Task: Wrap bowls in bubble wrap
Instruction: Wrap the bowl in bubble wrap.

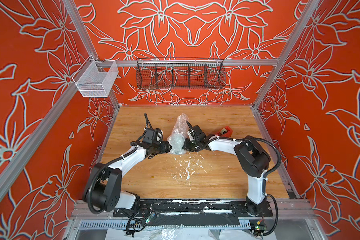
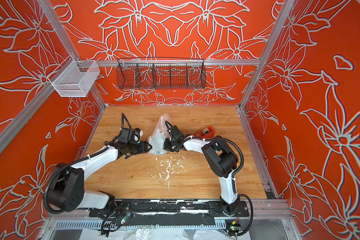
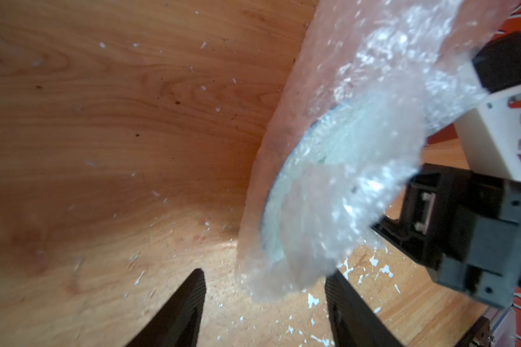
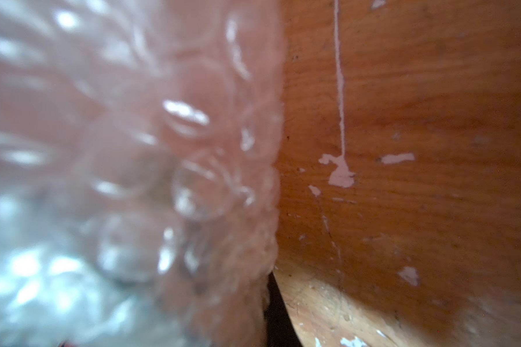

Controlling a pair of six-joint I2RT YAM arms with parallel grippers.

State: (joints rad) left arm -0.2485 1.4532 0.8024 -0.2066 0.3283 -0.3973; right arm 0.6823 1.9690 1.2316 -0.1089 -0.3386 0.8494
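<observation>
Nearest, bare table, with white flecks scattered mid-board. Beyond them both grippers meet at one bundle, mid-table. The bowl is inside it, showing pale green through the wrap. The wrap covers it all round and rises behind into a loose peak.

Step in hand, as I judge it: closing the wrap over the bowl. Folding is well along, nothing taped. The next move calls for the left gripper to take the low loose corner and draw it across while the far side is pinned. The peak needs folding down too.

Left gripper: jaws well apart, grasping nothing, the wrap's lower corner lying between the fingertips. Right gripper: clenched at the bundle's opposite side. Its wrist view is half blurred bubbles, so it probably pinches a fold of wrap rather than the bowl.

Farther back, dispenser beside the right arm, apart from the bundle. Farthest, basket on the rail.
</observation>
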